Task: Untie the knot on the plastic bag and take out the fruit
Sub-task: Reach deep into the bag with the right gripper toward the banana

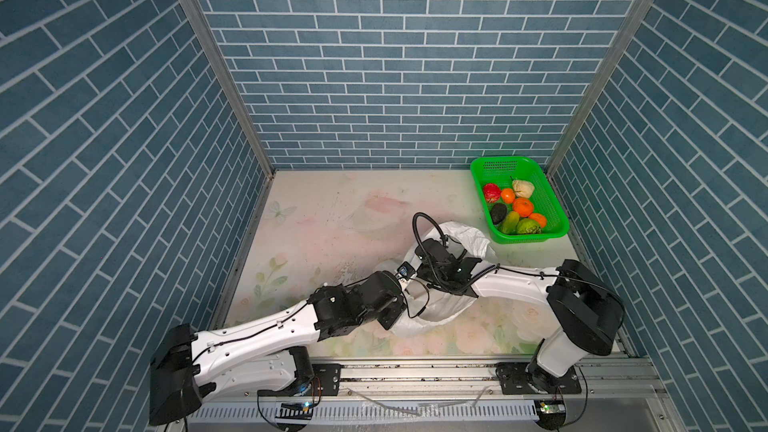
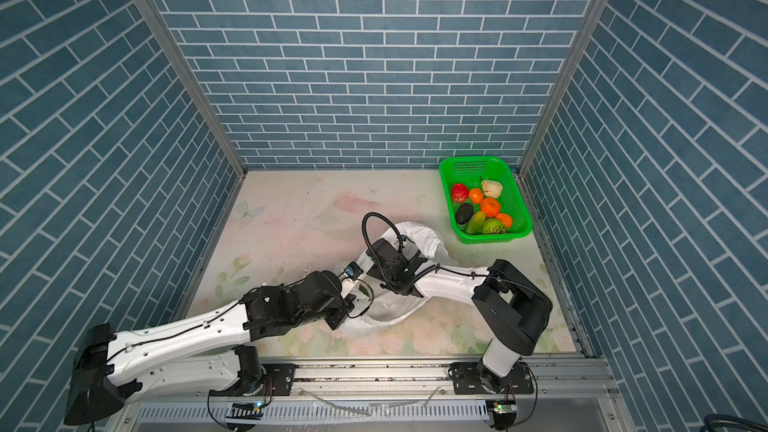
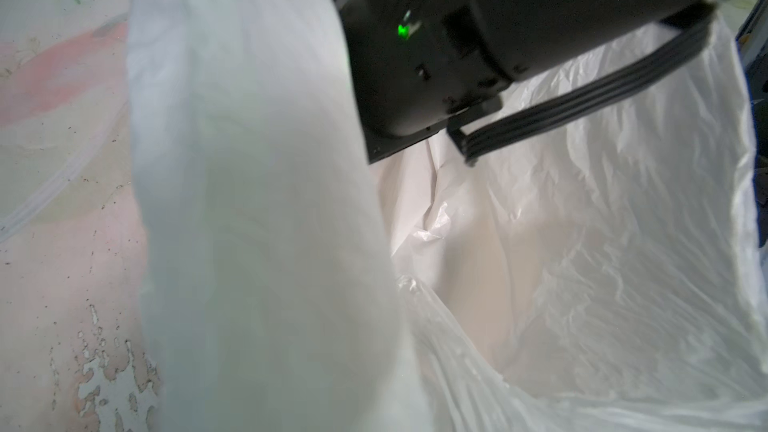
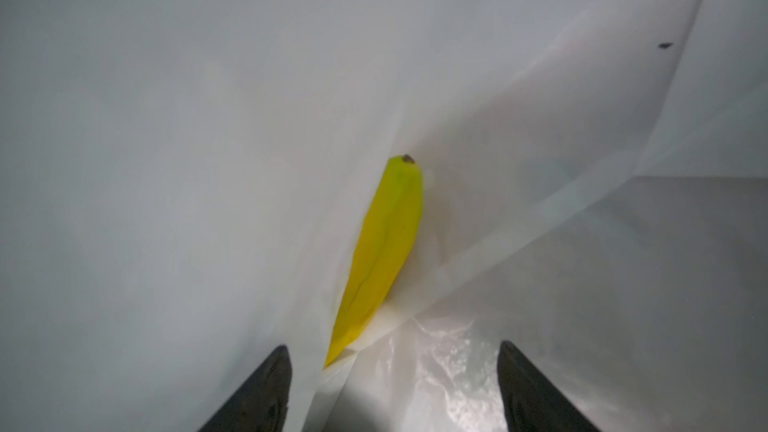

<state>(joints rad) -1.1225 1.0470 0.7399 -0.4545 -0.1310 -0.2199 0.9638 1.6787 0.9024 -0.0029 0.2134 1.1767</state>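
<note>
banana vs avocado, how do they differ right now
The banana is yellow and long; the avocado is dark and stubby. The banana lies inside the plastic bag, partly behind a fold; the avocado sits in the green basket. The right gripper points open at the banana; no gripper is near the avocado. Both are fruit, and neither is gripped.

Left arm [image 1: 249,336] and right arm [image 1: 515,284]: white shells between black joint housings. Carry thin black cables [image 1: 253,330] clipped along the shells and a ribbed black hose [image 3: 582,105] at the right wrist. Green LEDs [image 3: 403,29] on black casing. Black, screwed base plates [image 1: 330,380].
</note>
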